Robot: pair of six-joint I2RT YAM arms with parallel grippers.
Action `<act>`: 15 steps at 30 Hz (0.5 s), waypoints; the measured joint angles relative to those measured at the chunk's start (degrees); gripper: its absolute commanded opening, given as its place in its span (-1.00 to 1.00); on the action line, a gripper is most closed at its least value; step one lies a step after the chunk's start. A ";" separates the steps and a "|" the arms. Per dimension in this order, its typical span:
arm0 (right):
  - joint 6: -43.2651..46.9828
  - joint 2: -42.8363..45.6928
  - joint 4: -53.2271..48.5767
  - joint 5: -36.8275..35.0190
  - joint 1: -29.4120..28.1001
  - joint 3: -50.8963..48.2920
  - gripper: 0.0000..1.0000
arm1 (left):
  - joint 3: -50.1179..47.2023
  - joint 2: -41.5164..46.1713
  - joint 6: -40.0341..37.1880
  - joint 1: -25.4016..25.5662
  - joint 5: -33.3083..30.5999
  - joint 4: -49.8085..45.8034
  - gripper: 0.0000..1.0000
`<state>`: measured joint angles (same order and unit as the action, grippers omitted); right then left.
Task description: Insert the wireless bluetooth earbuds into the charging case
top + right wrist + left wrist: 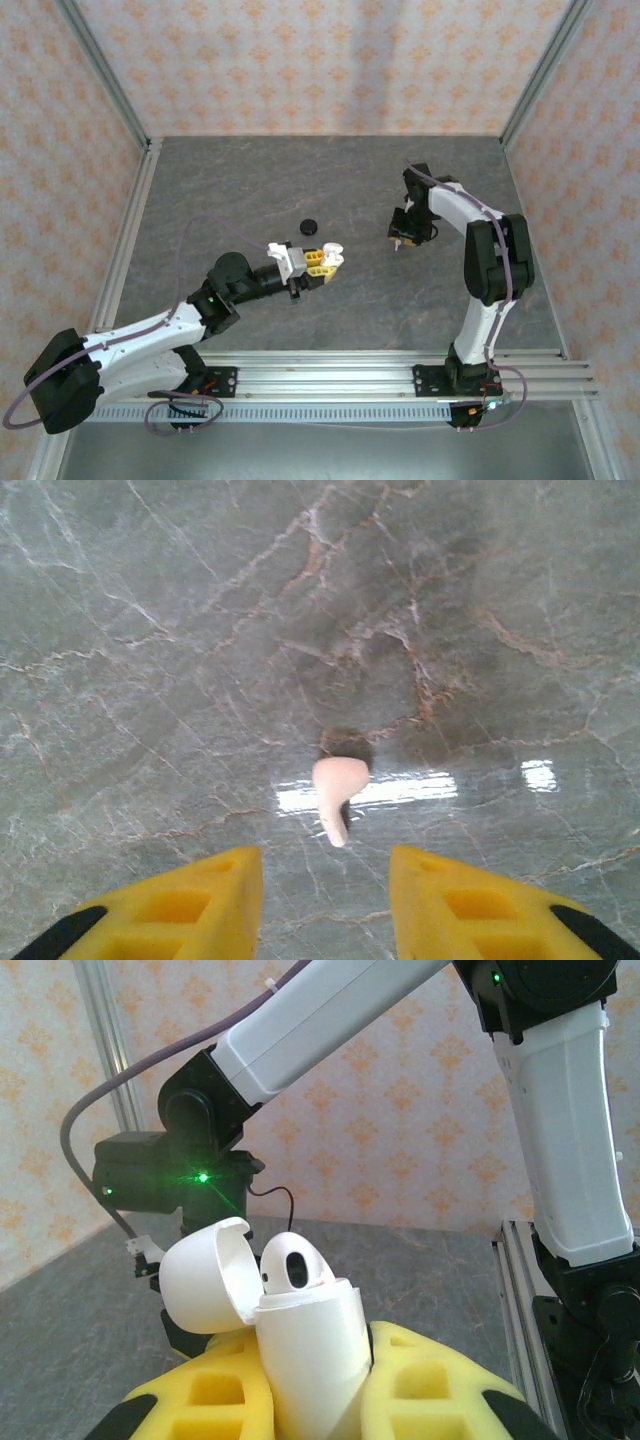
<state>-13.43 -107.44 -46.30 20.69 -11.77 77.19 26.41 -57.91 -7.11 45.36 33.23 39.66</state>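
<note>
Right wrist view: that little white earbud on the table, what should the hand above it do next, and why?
Probably lower the right hand and close on the white earbud. Its fingers are open, and the earbud lies loose on the table, lined up with the gap between them. The left hand holds the white case, lid open, another earbud already seated.

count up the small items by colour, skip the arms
white: 3, the charging case, the seated earbud and the loose earbud
black: 1, the small round item
total: 4
</note>
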 measured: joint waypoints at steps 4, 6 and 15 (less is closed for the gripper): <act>-0.57 -1.99 0.02 -1.99 -1.33 2.60 -0.23 | 0.00 0.00 -0.02 0.00 0.00 -0.20 -1.00; -0.85 -2.73 -0.04 -3.26 -1.66 3.17 -0.23 | 0.00 0.00 -0.13 0.00 0.00 -0.48 -1.00; -1.18 -5.70 -0.72 -6.36 -2.23 3.82 -0.24 | -0.11 0.09 -0.44 0.00 -0.02 -2.03 -1.00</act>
<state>-14.61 -113.14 -47.03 14.33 -14.00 81.01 26.30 -57.82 -7.55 45.36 33.21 37.63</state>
